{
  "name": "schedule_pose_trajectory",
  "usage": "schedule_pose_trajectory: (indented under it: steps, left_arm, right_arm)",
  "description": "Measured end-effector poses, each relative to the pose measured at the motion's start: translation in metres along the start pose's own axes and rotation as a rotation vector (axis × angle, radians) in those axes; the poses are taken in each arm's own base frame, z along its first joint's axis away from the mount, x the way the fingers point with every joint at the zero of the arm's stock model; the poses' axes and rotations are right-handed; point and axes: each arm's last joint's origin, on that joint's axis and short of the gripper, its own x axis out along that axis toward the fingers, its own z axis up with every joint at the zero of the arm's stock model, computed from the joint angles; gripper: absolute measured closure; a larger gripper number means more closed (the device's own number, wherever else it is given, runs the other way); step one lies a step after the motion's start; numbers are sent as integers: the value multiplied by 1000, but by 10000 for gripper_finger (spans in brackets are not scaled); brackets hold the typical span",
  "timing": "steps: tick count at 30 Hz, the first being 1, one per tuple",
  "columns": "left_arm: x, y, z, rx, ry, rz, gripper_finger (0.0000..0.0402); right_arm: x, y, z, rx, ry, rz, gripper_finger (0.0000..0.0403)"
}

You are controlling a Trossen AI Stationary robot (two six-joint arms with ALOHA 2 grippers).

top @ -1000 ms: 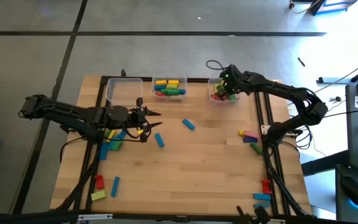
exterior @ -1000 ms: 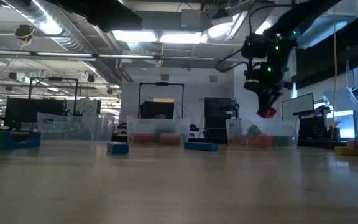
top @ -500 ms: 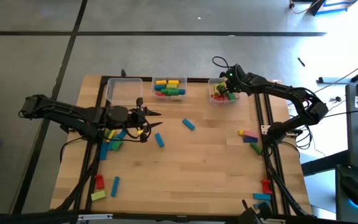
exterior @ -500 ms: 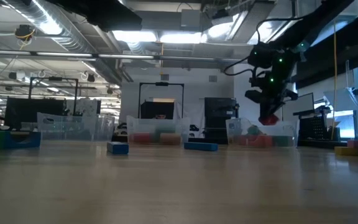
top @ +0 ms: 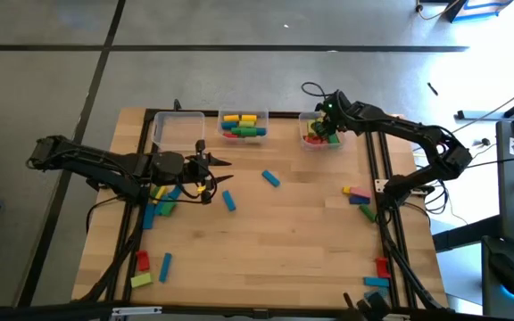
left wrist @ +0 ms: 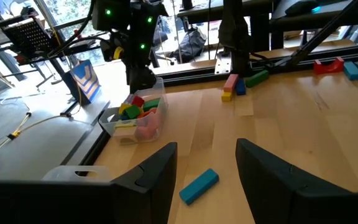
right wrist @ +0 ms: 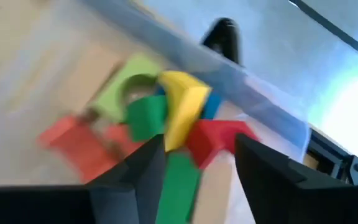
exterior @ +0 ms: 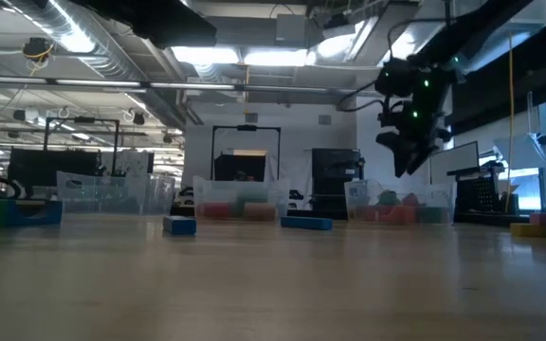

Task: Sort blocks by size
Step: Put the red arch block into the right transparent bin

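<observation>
My right gripper (top: 321, 129) hangs open over the clear bin at the far right (top: 309, 141). Nothing is between its fingers (right wrist: 199, 148). In the right wrist view the bin's heap of blocks lies right under them: red (right wrist: 219, 138), yellow (right wrist: 184, 106) and green (right wrist: 143, 115). My left gripper (top: 228, 171) hovers open above the table's left middle, touching nothing. Two blue blocks (top: 270, 178) (top: 229, 201) lie flat on the wood ahead of it. One of them shows past its fingers (left wrist: 199, 185).
The middle bin (top: 244, 126) holds several blocks, and another clear bin (top: 178, 131) stands left of it. Loose blocks lie beside the left arm (top: 161, 198), at the near left (top: 150, 266), by the right rail (top: 358, 196) and at the near right (top: 377, 272).
My right gripper has opened over the far right bin. The red block it held below its fingers a second ago is gone from them and has dropped toward the bin.
</observation>
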Motion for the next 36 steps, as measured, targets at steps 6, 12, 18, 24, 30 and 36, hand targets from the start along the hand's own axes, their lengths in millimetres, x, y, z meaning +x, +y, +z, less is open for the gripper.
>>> schedule_pose_trajectory:
  steps: [6, 12, 18, 24, 30, 36]
  left_arm:
    - [0, 0, 0, 5, 0, 0, 243]
    - [0, 0, 0, 4, 0, 0, 243]
    - [0, 0, 0, 4, 0, 0, 243]
    - [0, 0, 0, 4, 0, 0, 243]
    - [0, 0, 0, 4, 0, 0, 243]
    - [0, 0, 0, 8, 0, 0, 243]
  right_arm:
    - [-42, 34, 1, -158, 16, 82, 204]
    - [-79, 73, -18, -284, 24, 178, 205]
    - [-104, 107, -51, -421, 109, 280, 205]
    - [-127, 132, -83, -501, 205, 393, 205]
    - [-150, 152, -116, -555, 263, 466, 206]
    - [-170, 161, -144, -594, 281, 473, 206]
